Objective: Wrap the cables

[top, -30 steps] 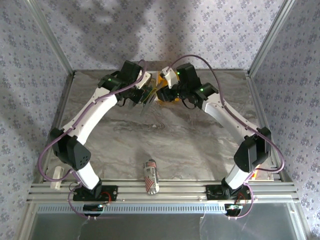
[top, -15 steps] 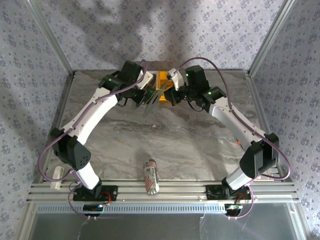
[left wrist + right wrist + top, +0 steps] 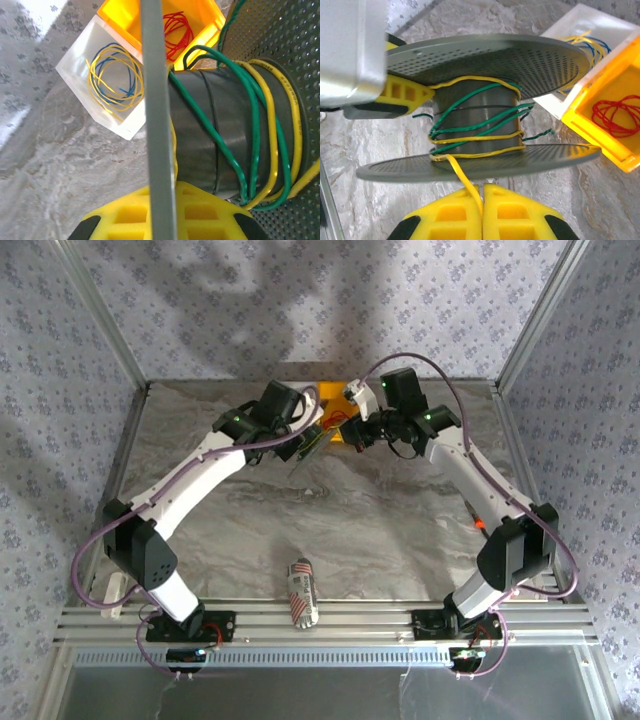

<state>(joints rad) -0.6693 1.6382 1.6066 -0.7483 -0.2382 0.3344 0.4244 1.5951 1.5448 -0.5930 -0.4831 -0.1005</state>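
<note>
Left wrist: spool (image 3: 210,135) cut off at right; its flange hides part of clear bin (image 3: 70,67). Right wrist: yellow cable (image 3: 461,176) end hidden btwn right gripper (image 3: 483,192) pads (image 3: 512,215).

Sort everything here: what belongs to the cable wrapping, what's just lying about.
Job: spool, in left gripper; yellow cable, pinched by right gripper; green cable; red cable in yellow bin; yellow and blue loops in clear bin.
Lying about: striped can.

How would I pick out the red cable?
Look to the middle of the far edge of the table, where a yellow bin stands beside a clear bin. The red cable is the loose coil inside the yellow bin; the clear bin holds yellow and blue loops, and the spool carries green and yellow wires.
</note>
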